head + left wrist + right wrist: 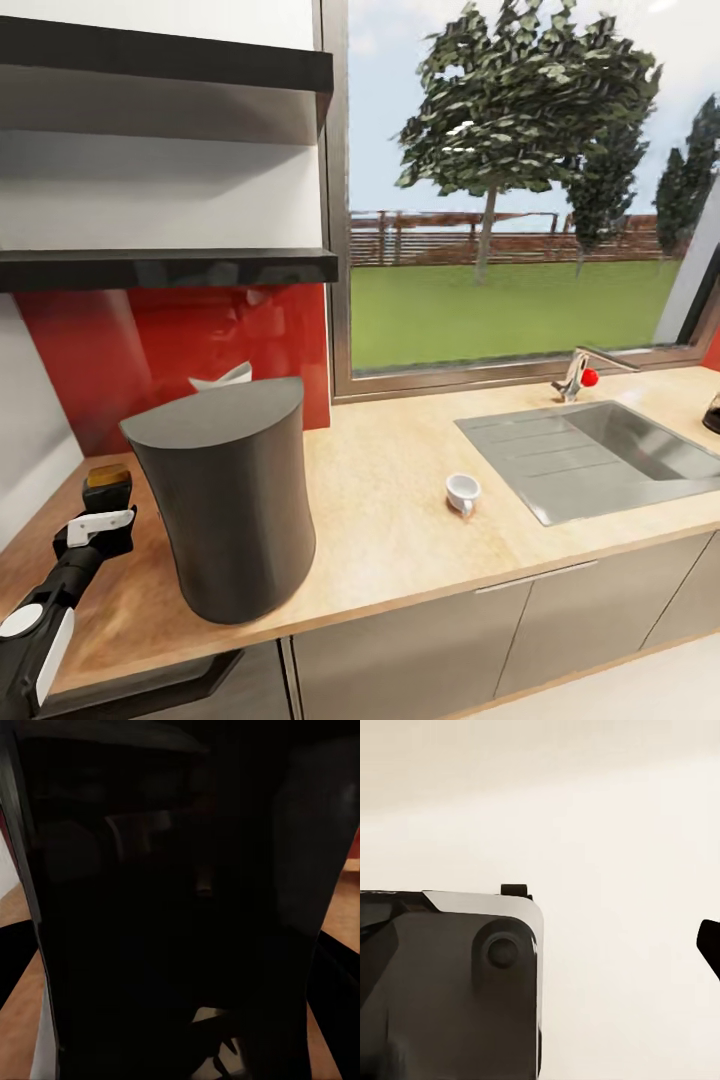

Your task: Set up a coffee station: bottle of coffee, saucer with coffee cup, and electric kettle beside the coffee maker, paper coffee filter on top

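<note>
The tall dark grey coffee maker (225,500) stands on the wooden countertop (390,520) at the left. A white paper filter (222,378) peeks out behind it against the red backsplash. To its left, just above the counter, my left gripper (103,512) is shut on a dark coffee bottle (107,480) with an amber top. In the left wrist view the bottle (180,907) is a dark mass between the black fingers (15,960). A small white coffee cup (462,492) stands near the sink. At the edge of the right wrist view is one dark fingertip (709,945).
A steel sink (600,455) with a red-knobbed faucet (580,376) takes the counter's right side. A dark vessel (712,412) sits at the far right edge. Two black shelves (165,265) hang above the coffee maker. A window lies behind the counter.
</note>
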